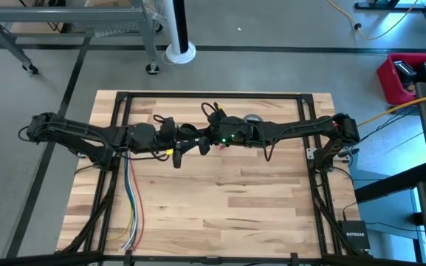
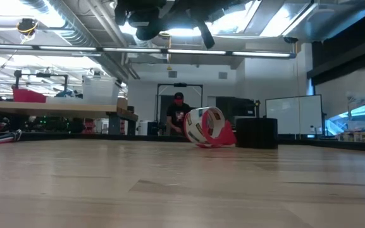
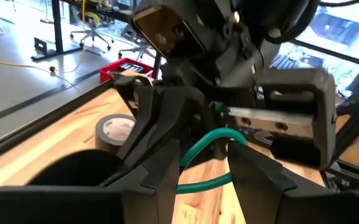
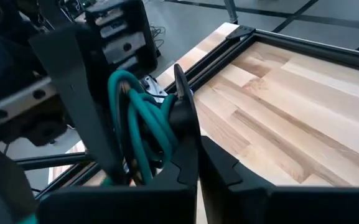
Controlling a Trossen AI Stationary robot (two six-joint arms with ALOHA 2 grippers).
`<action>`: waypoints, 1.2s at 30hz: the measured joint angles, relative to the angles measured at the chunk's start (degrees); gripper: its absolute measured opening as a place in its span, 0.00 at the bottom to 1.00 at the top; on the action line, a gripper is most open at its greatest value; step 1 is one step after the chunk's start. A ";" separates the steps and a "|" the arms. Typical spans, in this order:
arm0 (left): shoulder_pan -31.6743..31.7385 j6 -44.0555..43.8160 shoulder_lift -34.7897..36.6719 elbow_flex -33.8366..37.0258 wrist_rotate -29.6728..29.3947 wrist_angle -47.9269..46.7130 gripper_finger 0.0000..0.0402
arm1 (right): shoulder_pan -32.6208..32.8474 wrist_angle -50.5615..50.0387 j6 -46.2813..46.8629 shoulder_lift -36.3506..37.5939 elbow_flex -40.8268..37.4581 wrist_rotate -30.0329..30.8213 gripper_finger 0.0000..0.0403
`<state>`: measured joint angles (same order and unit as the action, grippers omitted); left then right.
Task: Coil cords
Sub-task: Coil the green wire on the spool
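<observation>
While both arms meet high above the worktop, right end effector clenched on the cord, left end effector released around it, tape roll just behind.

Two matte black articulated arms of tubular links with bulkier joint housings. Thin black cables loop along each arm. A green indicator light glows on the right arm's wrist. Each wedge-shaped black gripper finger rides a silver metal rail with dark screws.
</observation>
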<state>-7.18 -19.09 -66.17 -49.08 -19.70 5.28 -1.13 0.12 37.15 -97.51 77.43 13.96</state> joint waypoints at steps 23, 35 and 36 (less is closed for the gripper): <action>-0.87 -12.36 -0.09 0.22 4.90 -8.43 0.39 | -0.09 3.23 -1.43 0.17 0.30 1.53 0.01; -1.74 -20.25 -0.09 0.22 4.72 -13.28 0.39 | -0.09 3.07 -1.49 0.17 0.24 2.54 0.01; -1.96 -19.21 -0.09 0.20 4.68 -12.74 0.39 | -0.09 3.06 -1.52 0.17 0.24 2.54 0.01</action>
<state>-9.14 -38.30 -66.26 -48.88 -15.03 -7.46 -1.21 3.18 35.64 -97.34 77.67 16.49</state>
